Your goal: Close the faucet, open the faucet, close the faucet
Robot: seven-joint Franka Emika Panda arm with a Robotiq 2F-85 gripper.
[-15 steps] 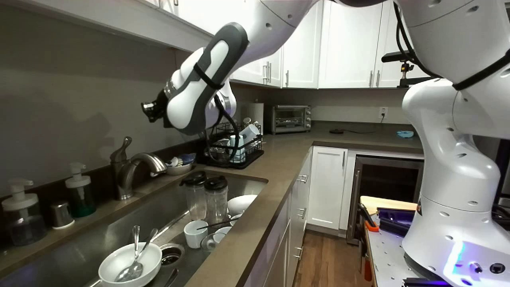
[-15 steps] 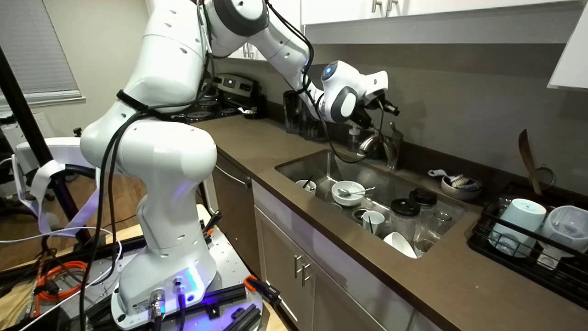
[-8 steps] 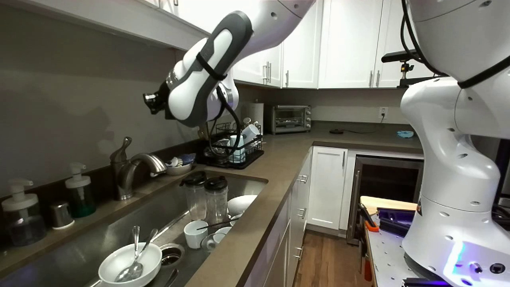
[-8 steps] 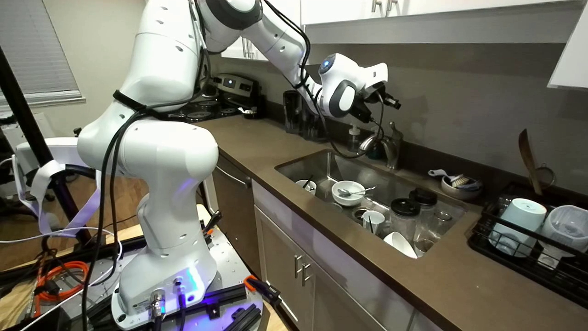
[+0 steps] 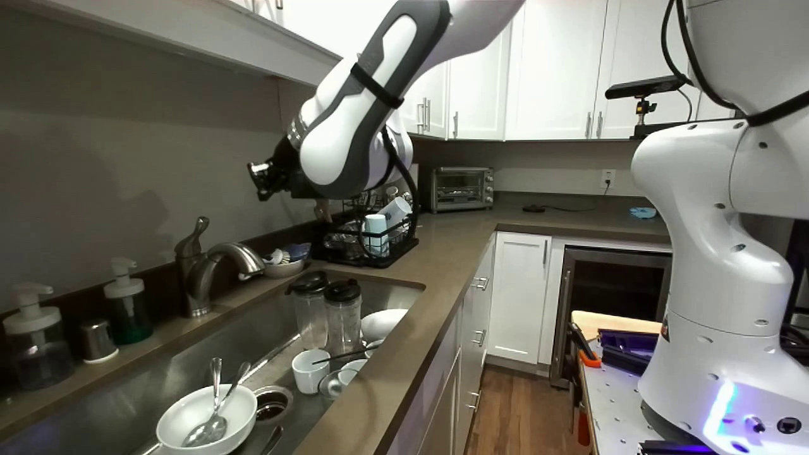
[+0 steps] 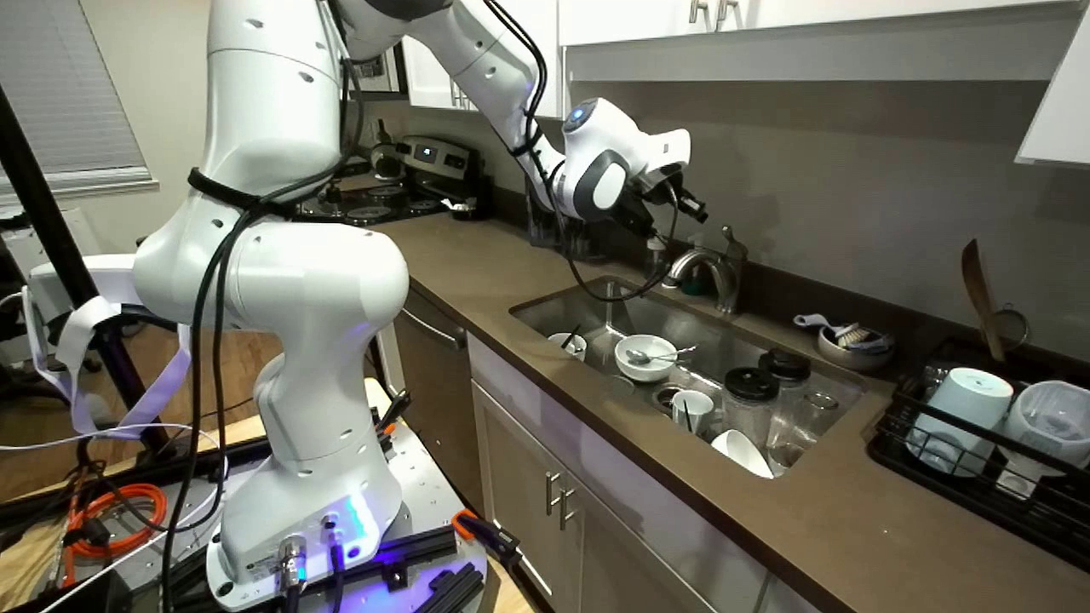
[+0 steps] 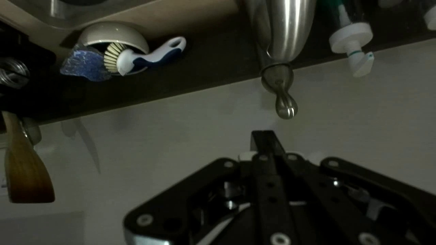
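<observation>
Kitchen counter (image 6: 851, 511), metal faucet (image 5: 201, 282), closed tool (image 7: 264, 137) apart

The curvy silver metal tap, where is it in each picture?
In an exterior view: curvy silver metal tap, left of centre.
In an exterior view: tap, right of centre.
Wrist view: tap, top, right of centre.
Landmark: pale round bowl holding a blue-and-white brush, right of the tap in both exterior views, left in wrist view.

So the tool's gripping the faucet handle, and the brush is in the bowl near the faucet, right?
Not gripping: the wrist view shows the tool shut, empty and clear of the faucet handle. The brush is indeed in the bowl.
</observation>
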